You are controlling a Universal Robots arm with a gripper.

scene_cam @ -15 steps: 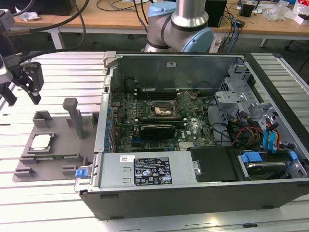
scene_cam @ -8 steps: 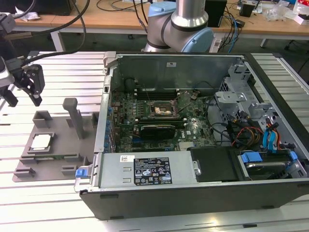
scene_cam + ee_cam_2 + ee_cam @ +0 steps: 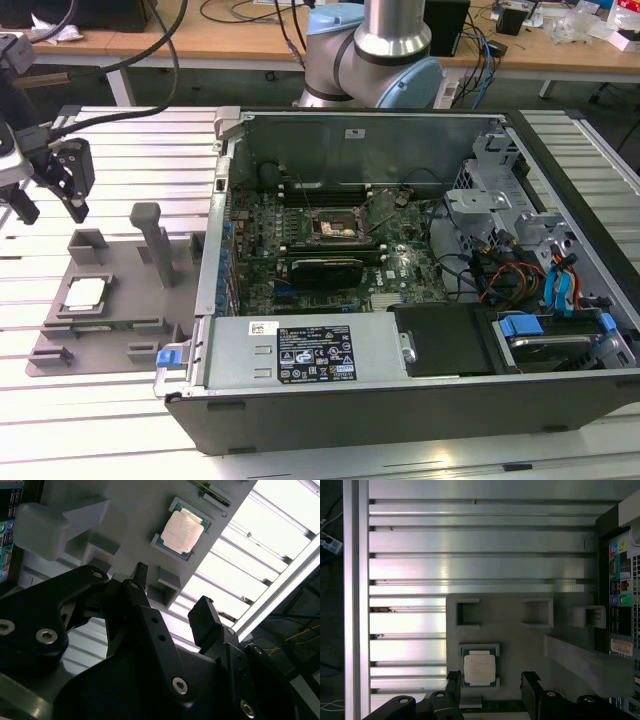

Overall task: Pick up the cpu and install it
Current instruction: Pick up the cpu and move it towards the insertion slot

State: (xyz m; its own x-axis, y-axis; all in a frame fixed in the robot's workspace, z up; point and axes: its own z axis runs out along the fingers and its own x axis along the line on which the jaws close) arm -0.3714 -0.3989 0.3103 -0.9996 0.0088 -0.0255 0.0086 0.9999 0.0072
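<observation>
Jaws wide, empty, near cpu (image 3: 479, 668).

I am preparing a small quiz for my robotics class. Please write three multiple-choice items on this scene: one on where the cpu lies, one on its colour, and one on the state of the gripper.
1. Where does the cpu lie?
A. On the grey fixture tray, at the exterior view's left of the computer case.
B. Inside the computer case.
C. Held in the gripper.

2. What colour is the top of the cpu?
A. Red.
B. Black.
C. Pale silver.

3. In what state is the gripper?
A. Shut on the cpu.
B. Open, holding nothing.
C. Shut on a cable.

Answers:
1 A: the chip rests in its recess on the tray, outside the case.
2 C: both wrist views show a pale metal top.
3 B: the fingers stand apart above the tray, with nothing between them.
</observation>
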